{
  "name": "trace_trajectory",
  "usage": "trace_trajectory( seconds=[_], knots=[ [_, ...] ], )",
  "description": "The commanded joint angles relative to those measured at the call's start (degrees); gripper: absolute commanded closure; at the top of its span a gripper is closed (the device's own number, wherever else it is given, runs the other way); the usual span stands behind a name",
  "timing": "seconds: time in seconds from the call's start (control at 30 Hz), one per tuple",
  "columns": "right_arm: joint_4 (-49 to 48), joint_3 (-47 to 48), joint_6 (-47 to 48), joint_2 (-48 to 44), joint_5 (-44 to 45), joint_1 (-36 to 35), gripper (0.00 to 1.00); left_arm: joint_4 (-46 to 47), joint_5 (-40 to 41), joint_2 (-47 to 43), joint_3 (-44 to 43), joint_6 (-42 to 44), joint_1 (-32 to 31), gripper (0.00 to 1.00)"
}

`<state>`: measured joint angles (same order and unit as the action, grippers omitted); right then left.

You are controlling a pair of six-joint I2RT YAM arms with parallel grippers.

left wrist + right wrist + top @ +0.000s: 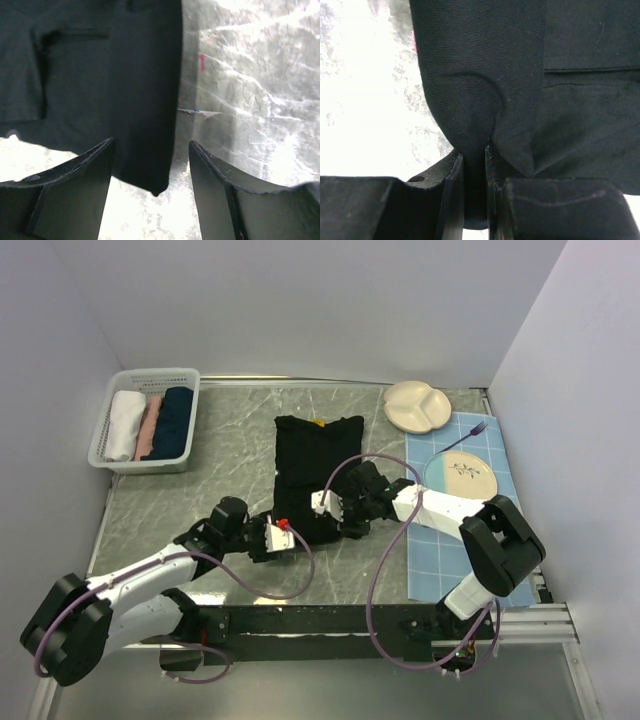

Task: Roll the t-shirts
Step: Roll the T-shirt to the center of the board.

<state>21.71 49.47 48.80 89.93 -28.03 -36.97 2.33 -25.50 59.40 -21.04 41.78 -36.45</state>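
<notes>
Over grey marbled table [225,455], pinches near hem of black t-shirt [318,455], mid-table, in right gripper [474,155], probably to start the roll. Holds left gripper [152,143] spread around same hem's corner, gripping nothing, with rolled t-shirts [150,425] in basket [150,373] far left.

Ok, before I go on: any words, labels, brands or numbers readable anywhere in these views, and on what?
No text is readable in any view.
Yellow tag at the collar of the black t-shirt: too small to read.
Round plate: a leaf-like drawing, no letters.
Small pale scrap beside the shirt, left wrist view: blurred, nothing legible.
</notes>
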Motion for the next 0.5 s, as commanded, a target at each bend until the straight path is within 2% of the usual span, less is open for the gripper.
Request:
trace_trajectory(
  seconds=[0.0,0.1,0.23,0.33,0.37,0.43,0.47],
  knots=[
    [1.1,2.8,-2.2,1.4,-0.7,1.3,0.92,1.3,-0.6,2.7,-2.0,3.0,-1.0,0.34],
    [1.0,2.8,-2.6,1.3,-0.6,1.4,0.92,5.7,2.5,4.5,0.2,3.7,-2.0,0.35],
    [1.2,2.9,-2.5,1.3,-1.0,1.4,0.93,14.0,5.9,8.6,1.8,2.5,-2.5,0.42],
    [1.9,3.2,-2.5,1.5,-1.4,1.5,0.92,15.6,7.0,12.2,-0.3,1.9,-2.7,0.58],
    [2.2,3.4,-2.6,1.5,-1.7,1.6,0.92,13.9,7.1,13.5,-1.3,1.8,-2.7,0.69],
    [3.4,4.1,-3.4,1.6,-2.9,2.0,0.92,8.7,7.1,14.0,-4.4,0.5,-2.5,0.78],
    [3.9,4.3,-3.6,1.5,-3.3,2.0,0.92,6.0,4.5,13.5,-5.8,0.7,-2.1,0.83]
  ],
)
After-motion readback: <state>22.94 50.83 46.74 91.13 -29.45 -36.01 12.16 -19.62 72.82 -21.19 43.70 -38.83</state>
